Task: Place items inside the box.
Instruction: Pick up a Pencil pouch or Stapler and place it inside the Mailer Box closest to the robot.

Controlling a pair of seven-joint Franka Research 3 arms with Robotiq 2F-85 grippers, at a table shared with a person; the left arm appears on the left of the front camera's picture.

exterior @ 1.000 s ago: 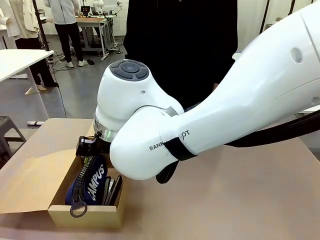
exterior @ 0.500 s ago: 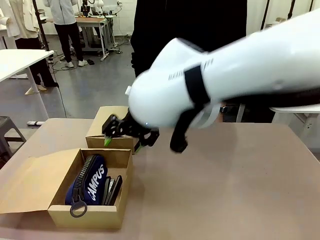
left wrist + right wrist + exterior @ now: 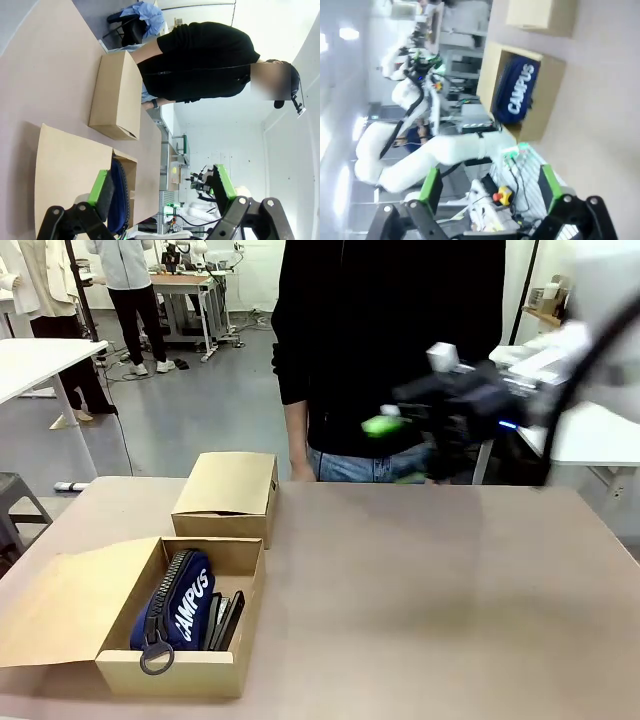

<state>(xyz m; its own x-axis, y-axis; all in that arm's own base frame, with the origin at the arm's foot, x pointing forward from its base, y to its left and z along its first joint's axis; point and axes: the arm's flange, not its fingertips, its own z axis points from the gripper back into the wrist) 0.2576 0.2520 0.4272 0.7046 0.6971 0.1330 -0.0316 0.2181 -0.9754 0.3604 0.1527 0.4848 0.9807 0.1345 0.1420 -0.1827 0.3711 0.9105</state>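
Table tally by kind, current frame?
Cardboard boxes: 2, open box and closed box
Navy CAMPUS pouch: 1
Black flat items beside the pouch: at least 1, hard to split
Total: at least 4

The zip pouch (image 3: 178,608) is navy blue with white "CAMPUS" lettering; the slim items (image 3: 226,620) beside it are black. The open box (image 3: 170,672) and closed box (image 3: 225,495) are plain tan cardboard, the table (image 3: 450,590) light brown. The left gripper (image 3: 161,172) is black with green pads (image 3: 99,187). The person wears a black top (image 3: 390,340) and blue jeans (image 3: 350,465).
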